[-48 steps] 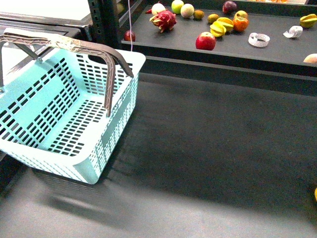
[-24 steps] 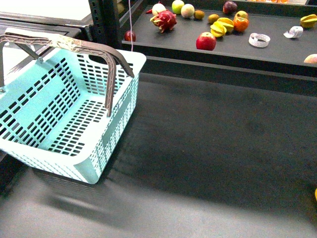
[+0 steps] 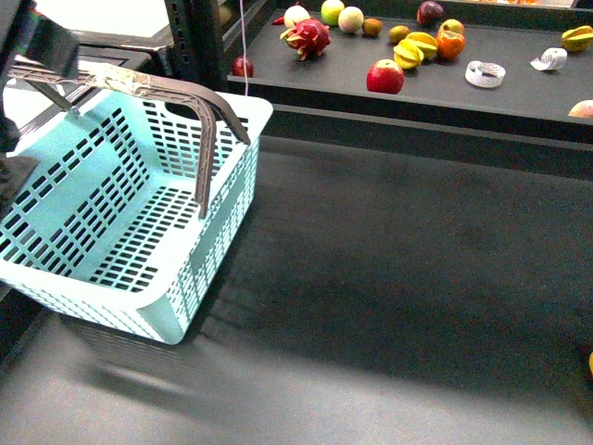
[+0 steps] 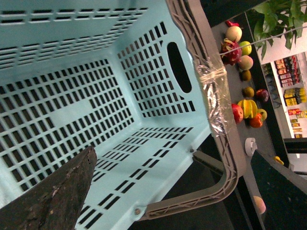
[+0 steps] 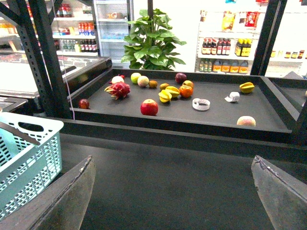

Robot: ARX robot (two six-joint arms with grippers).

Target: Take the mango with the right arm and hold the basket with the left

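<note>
The pale turquoise basket [image 3: 111, 213] stands at the left of the dark table, its taped grey-brown handle [image 3: 139, 85] raised. It is empty. My left arm [image 3: 42, 42] shows at the top left, above the basket's far handle. In the left wrist view my left gripper [image 4: 168, 201] is open over the basket [image 4: 72, 96], with a handle's bend [image 4: 225, 177] between its fingers, untouched. My right gripper [image 5: 172, 201] is open and empty above the table. A yellow sliver [image 3: 590, 363] at the table's right edge may be the mango; most of it is out of frame.
A raised dark shelf [image 3: 519, 93] at the back holds a red apple [image 3: 384, 76], yellow starfruit [image 3: 415, 48], a dragon fruit [image 3: 308, 37], an orange [image 3: 450, 44], white tape rolls [image 3: 484, 74] and more fruit. A black rack post [image 3: 199, 37] stands behind the basket.
My left arm has come into the front view at the top left, above the basket's handle. The basket has barely moved.
</note>
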